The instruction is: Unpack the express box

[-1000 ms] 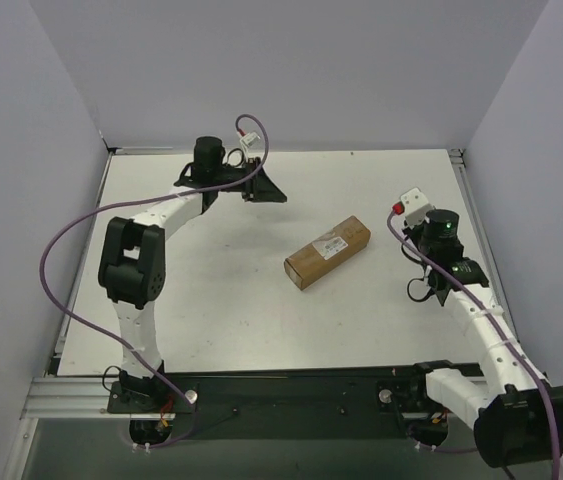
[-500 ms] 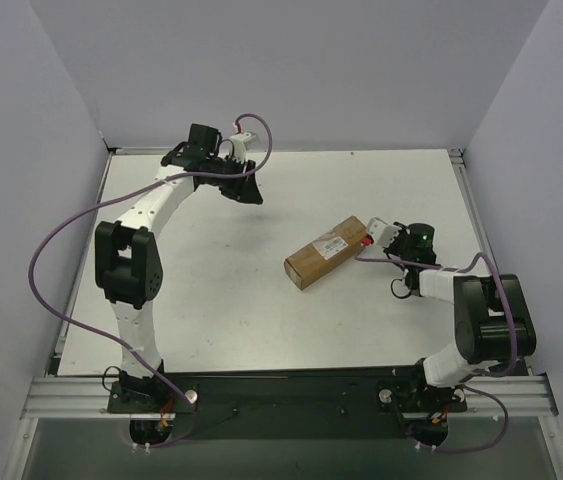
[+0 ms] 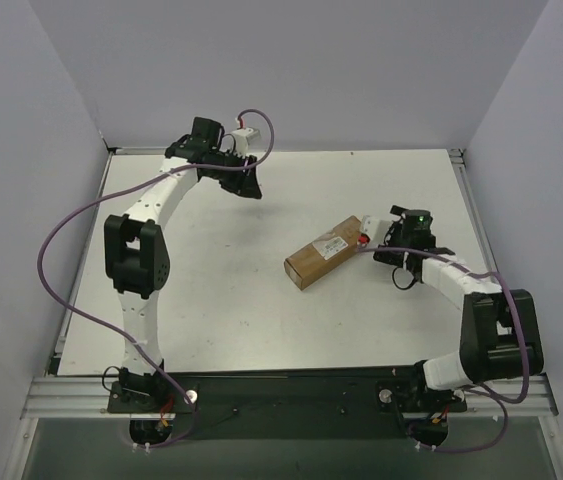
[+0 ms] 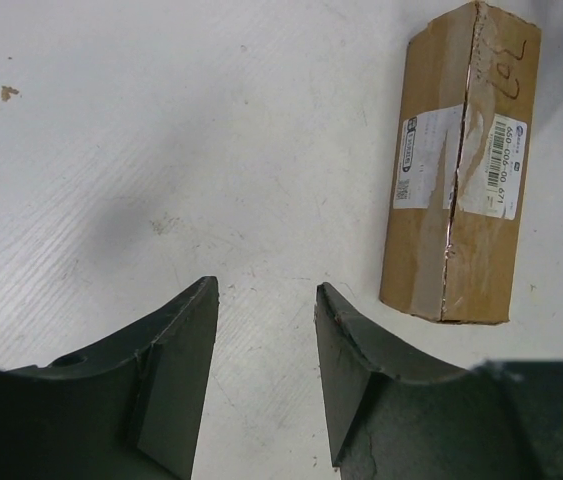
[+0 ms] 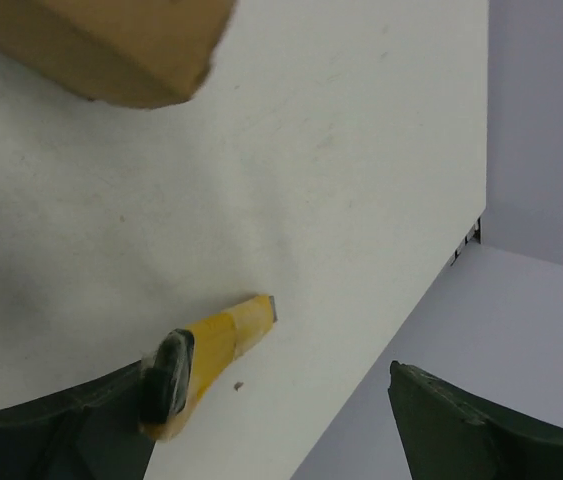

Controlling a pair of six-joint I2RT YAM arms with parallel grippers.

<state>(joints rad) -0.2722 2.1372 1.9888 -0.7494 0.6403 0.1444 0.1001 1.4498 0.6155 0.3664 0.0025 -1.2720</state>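
The express box (image 3: 327,251), a brown carton with a white label, lies at an angle in the middle of the table. In the left wrist view the express box (image 4: 464,160) shows a ragged line along its taped top seam. My left gripper (image 3: 243,183) hangs at the far back, well away from the box; the left gripper (image 4: 266,290) is open, with only bare table between its fingers. My right gripper (image 3: 389,240) is just off the box's right end. The right gripper (image 5: 273,375) stands wide open, a yellow-and-black utility knife (image 5: 211,345) lying by its left finger (image 5: 81,420).
The white table (image 3: 211,300) is walled at the back and on both sides. Its right edge (image 5: 441,270) runs close beside my right gripper. Purple cables loop off both arms.
My right arm came down near the box's right end, and its jaws went from nearly shut to wide open. The left arm shifted slightly at the back.
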